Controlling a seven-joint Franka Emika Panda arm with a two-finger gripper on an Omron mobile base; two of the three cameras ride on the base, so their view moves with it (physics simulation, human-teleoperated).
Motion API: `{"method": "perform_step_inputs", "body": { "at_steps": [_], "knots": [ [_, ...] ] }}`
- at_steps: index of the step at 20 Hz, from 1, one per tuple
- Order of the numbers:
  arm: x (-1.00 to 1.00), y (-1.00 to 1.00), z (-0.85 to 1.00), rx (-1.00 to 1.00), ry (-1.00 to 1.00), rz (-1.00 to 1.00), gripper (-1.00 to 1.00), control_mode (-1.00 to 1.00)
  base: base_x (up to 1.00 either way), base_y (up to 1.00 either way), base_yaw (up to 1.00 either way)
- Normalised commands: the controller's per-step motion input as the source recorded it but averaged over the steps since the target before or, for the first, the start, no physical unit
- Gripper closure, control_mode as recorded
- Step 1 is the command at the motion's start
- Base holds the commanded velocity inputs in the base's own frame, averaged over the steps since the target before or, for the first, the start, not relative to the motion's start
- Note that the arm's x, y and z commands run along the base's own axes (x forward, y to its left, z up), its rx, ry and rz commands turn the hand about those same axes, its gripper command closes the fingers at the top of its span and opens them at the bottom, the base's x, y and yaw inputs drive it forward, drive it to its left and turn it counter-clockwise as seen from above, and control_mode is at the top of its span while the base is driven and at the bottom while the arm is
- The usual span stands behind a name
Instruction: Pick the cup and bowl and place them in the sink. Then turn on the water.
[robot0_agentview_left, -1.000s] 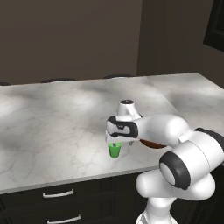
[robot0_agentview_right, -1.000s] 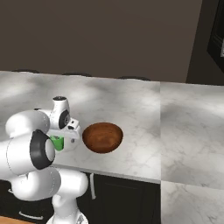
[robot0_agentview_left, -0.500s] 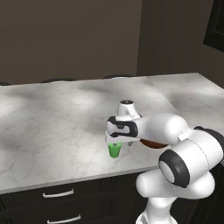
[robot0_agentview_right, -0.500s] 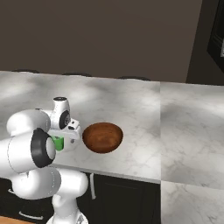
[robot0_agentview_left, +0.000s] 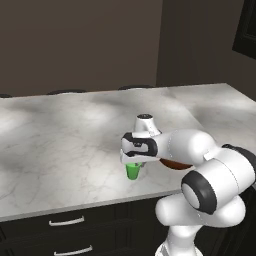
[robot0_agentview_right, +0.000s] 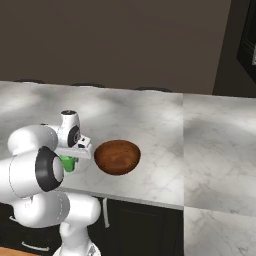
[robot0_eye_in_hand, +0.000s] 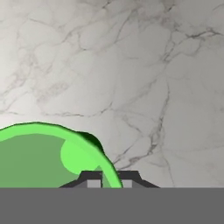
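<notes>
1. The hand (robot0_eye_in_hand: 108, 178) has been closed within the last second; the green cup's (robot0_agentview_left: 133, 170) rim is now pinched between its tips.
2. The cup is stood on the marble bench (robot0_agentview_left: 60, 145) near the front edge, beside the wooden bowl (robot0_agentview_right: 117, 156).
3. With the grip made, lifting toward the sink is judged next.

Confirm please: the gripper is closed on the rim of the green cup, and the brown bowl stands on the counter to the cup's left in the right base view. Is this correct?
Not quite. In the right base view the bowl stands to the right of the cup, not the left. The rest holds: the gripper is closed on the cup's rim, as the hand view shows, and both stand on the counter.
</notes>
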Motion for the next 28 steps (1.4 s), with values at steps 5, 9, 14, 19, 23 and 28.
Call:
{"method": "perform_step_inputs", "body": {
  "at_steps": [5,9,14,19,23,28],
  "knots": [
    [0.00,0.00,0.02,0.00,0.00,0.00,1.00,-1.00,0.00,0.00,0.00],
    [0.00,0.00,0.25,0.00,0.00,0.00,1.00,-1.00,0.00,0.00,0.00],
    [-0.01,-0.01,0.49,0.00,-0.02,0.00,1.00,-1.00,0.00,0.00,0.00],
    [-0.08,-0.12,0.56,0.00,-0.02,0.00,1.00,-1.00,0.00,0.00,0.00],
    [-0.15,-0.24,0.54,0.00,-0.01,0.00,1.00,-1.00,0.00,0.00,0.00],
    [-0.13,-0.31,0.41,0.00,-0.01,0.00,1.00,-1.00,0.00,0.00,0.00]
  ]
}}
